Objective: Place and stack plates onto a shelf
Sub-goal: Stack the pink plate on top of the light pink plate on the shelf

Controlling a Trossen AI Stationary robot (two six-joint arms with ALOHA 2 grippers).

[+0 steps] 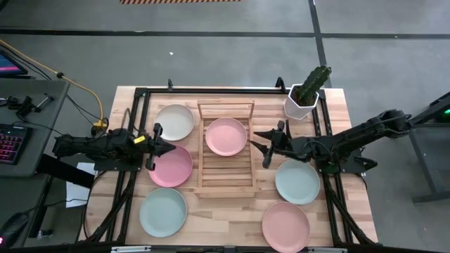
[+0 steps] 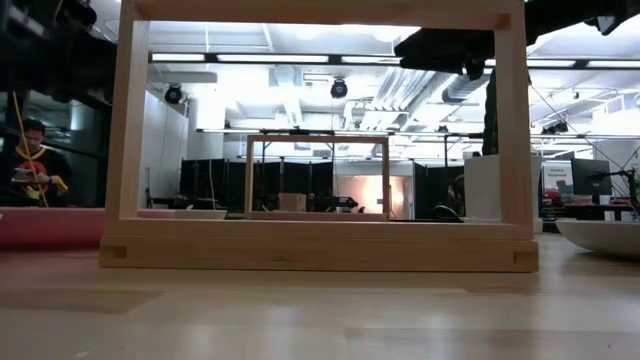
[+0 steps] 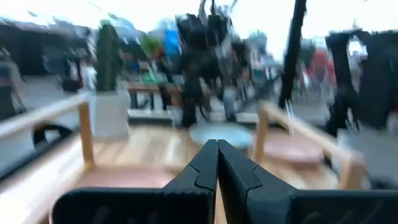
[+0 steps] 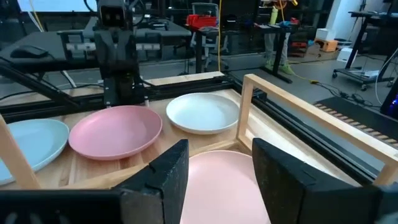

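The light wooden shelf stands mid-table with one pink plate lying on the slats of its far half. Left of it rest a cream plate, a pink plate and a mint plate. On its right lie a mint plate and a pink plate. My left gripper is shut, raised over the left pink plate's far rim. My right gripper is open, raised at the shelf's right rail; the shelved pink plate shows between its fingers.
A white pot with a green cactus stands at the far right corner, just beyond the right arm. Black rails run along the table's left and right sides. The shelf's near half holds no plate.
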